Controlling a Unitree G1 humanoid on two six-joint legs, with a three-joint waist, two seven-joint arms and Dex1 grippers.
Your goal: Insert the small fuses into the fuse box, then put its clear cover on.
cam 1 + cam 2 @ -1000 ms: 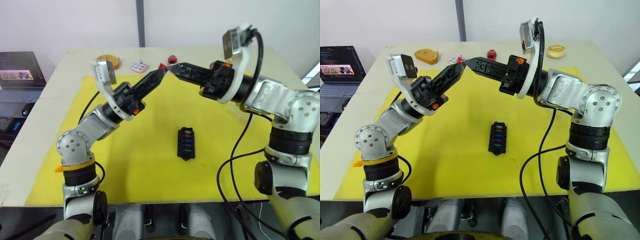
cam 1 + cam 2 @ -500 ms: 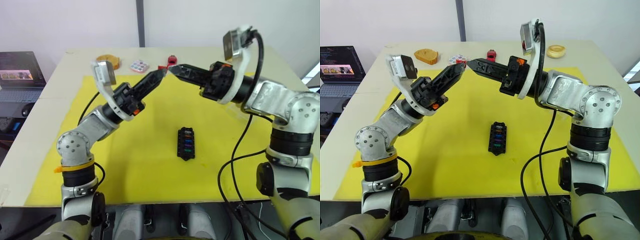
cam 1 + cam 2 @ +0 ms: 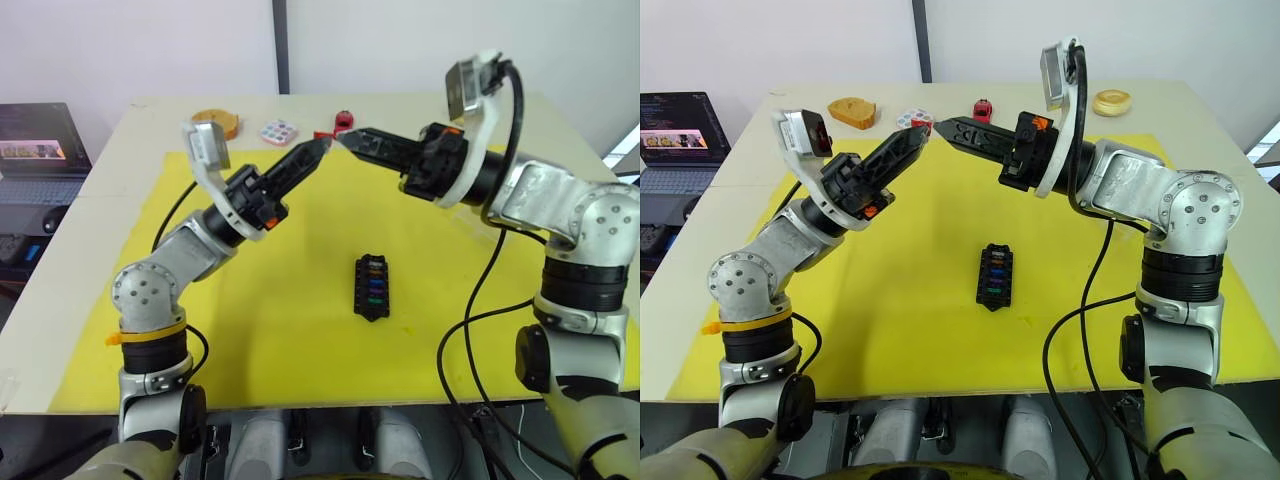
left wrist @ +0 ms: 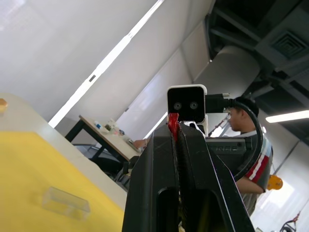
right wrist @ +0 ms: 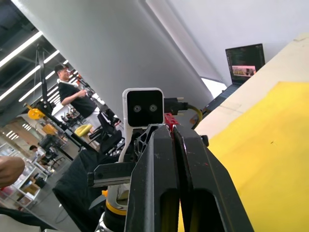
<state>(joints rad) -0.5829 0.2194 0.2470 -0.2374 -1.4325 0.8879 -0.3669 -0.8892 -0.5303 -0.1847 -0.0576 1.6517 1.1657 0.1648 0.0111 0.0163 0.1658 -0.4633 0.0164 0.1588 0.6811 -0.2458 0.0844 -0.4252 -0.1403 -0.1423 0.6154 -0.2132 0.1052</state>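
Both grippers are meeting tip to tip above the mat's (image 3: 300,330) far edge; the left gripper (image 3: 322,147) is pinching a red fuse (image 4: 173,126), the right gripper (image 3: 350,138) is closed, well clear of the fuse box (image 3: 371,287).

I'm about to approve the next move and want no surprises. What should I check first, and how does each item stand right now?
1. Red fuse is pinched in the left end effector: ok.
2. Right end effector is shut, tip to tip with the left. Whether it also grips the fuse: cannot tell.
3. Both end effectors are raised above the mat, away from the fuse box: ok.
4. Fuse box lies flat on the mat, slots up, with nothing over it: ok.
5. A free slot is left for the red fuse: cannot tell.
6. Clear cover is off the box, lying on the mat: ok.
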